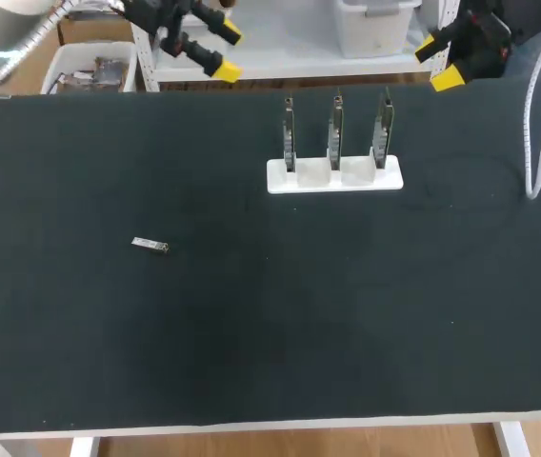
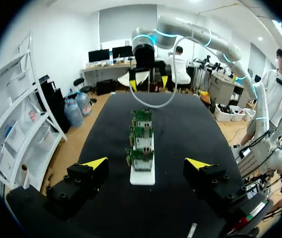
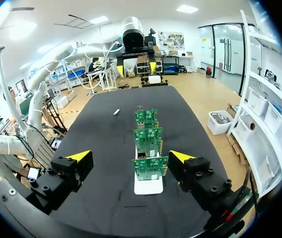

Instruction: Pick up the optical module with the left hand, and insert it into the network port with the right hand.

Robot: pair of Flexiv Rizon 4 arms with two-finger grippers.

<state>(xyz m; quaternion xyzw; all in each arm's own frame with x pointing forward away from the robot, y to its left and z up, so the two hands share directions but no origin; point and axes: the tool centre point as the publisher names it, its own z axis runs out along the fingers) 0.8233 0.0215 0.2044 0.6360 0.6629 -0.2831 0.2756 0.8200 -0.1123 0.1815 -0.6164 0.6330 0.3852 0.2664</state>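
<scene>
- The small silver metal optical module [image 1: 150,246] is lying flat on the black table mat [image 1: 251,343]. It is well apart from the white holder [image 1: 334,175] of three upright green network boards [image 1: 336,129], on the left arm's side.
- The left gripper [image 1: 225,50] is hanging high beyond the holder, fingers spread wide and empty; the pick-up is not yet begun.
- The right gripper [image 1: 439,62] is hanging past the holder's other end, equally wide and empty.
- The left gripper is probably needing to descend squarely, pinching the module's narrow sides near one end and leaving the other free for handover.
</scene>
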